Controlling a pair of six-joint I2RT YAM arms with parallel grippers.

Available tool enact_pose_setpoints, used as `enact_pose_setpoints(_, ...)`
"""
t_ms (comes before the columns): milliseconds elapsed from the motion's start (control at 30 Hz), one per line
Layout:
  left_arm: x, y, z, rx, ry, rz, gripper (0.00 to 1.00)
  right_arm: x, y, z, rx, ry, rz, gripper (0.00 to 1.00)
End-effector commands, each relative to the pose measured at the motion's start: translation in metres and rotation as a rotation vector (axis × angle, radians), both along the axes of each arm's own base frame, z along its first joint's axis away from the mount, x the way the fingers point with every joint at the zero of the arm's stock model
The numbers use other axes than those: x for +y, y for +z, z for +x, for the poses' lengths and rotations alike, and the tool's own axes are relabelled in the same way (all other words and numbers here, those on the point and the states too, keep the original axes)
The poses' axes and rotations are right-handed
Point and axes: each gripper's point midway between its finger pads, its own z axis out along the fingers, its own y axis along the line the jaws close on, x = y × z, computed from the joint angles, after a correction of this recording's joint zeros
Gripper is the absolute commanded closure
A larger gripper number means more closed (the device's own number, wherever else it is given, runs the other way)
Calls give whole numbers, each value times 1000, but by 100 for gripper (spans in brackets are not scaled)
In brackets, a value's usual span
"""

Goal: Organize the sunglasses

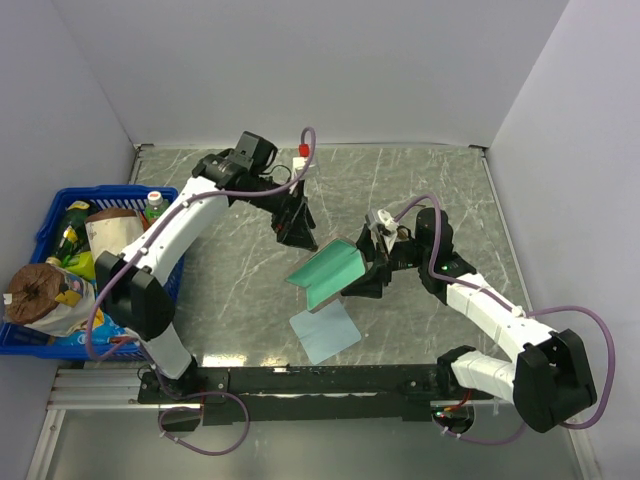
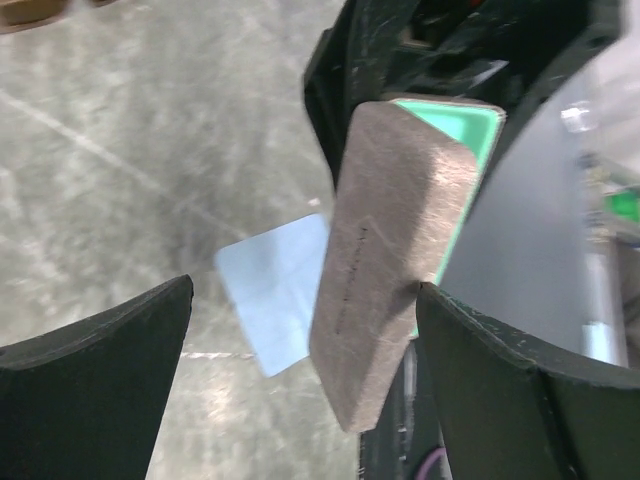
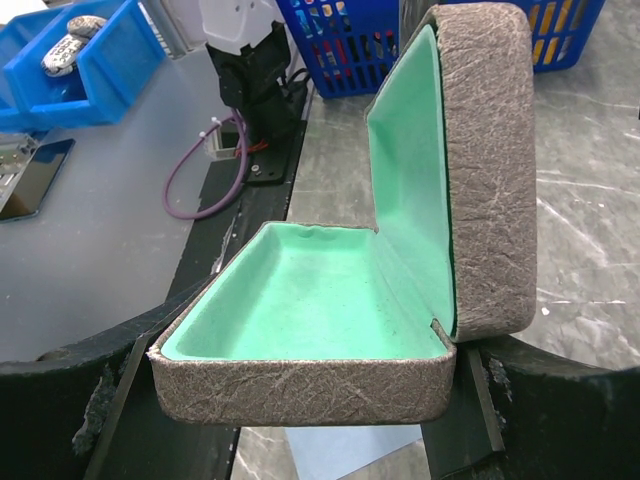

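The sunglasses show only in part, at the top left corner of the left wrist view. My right gripper (image 1: 366,274) (image 3: 300,400) is shut on the base of the grey-brown case (image 1: 330,272) (image 3: 300,300) and holds it above the table. The case's lid stands open, and its teal lining holds nothing. My left gripper (image 1: 297,232) (image 2: 302,290) hangs wide open just behind the raised lid (image 2: 395,250). Its right finger (image 2: 500,390) is at the lid's edge, and nothing is between its fingers. The light blue cloth (image 1: 325,335) (image 2: 275,285) lies flat on the table below the case.
A blue basket (image 1: 50,210) (image 3: 350,60) full of bottles and bags stands at the table's left edge. Grey walls close the back and both sides. The arms' black base rail (image 1: 330,380) runs along the near edge.
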Motion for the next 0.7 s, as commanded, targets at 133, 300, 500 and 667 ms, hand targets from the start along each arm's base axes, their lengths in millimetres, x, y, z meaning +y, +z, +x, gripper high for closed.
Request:
enact_pose_setpoints(133,-2,3,5,-234,70,88,3,-3,34,-1,-161,33,66,100)
enact_pose_setpoints(300,-5,-4,7,-230,83,95,1,-5,34,-1,-165,35,67,100)
enact_pose_setpoints(500,-11,-11,6,-219,69,98,6,-6,33,-3,-152,49,70,100)
enact_pose_setpoints(667,-10,-5,-1,-218,46,84,7,-7,31,0,-142,39,65,100)
